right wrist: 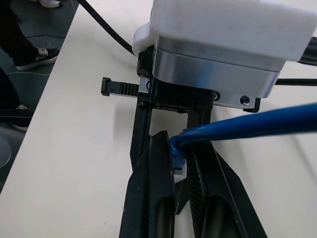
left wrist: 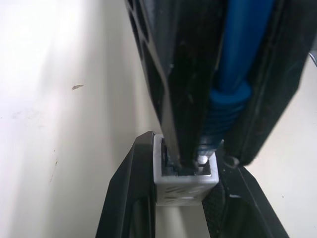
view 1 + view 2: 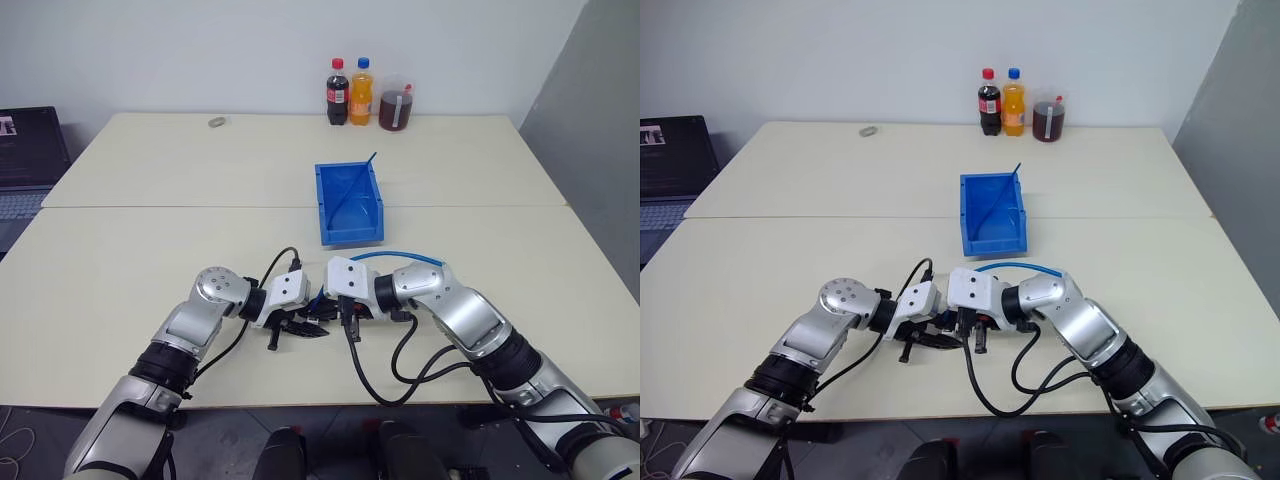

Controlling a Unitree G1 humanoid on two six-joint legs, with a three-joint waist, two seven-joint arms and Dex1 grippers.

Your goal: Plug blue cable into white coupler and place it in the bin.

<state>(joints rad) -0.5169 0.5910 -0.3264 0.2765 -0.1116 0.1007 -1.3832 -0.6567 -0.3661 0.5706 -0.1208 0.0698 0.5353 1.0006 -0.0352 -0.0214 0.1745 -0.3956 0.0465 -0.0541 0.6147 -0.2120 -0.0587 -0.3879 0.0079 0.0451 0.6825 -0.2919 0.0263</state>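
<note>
Left wrist view: the left gripper is pinching the white coupler steady, socket facing the right gripper, which is clamping the blue cable by its plug, pressing it in. The bin is waiting just beyond, farther away.

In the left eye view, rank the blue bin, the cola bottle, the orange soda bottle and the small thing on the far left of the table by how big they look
1. The blue bin.
2. The cola bottle and orange soda bottle look alike; not ranked apart.
3. The small object.
The bin sits nearer the camera, so it may look larger.
</note>
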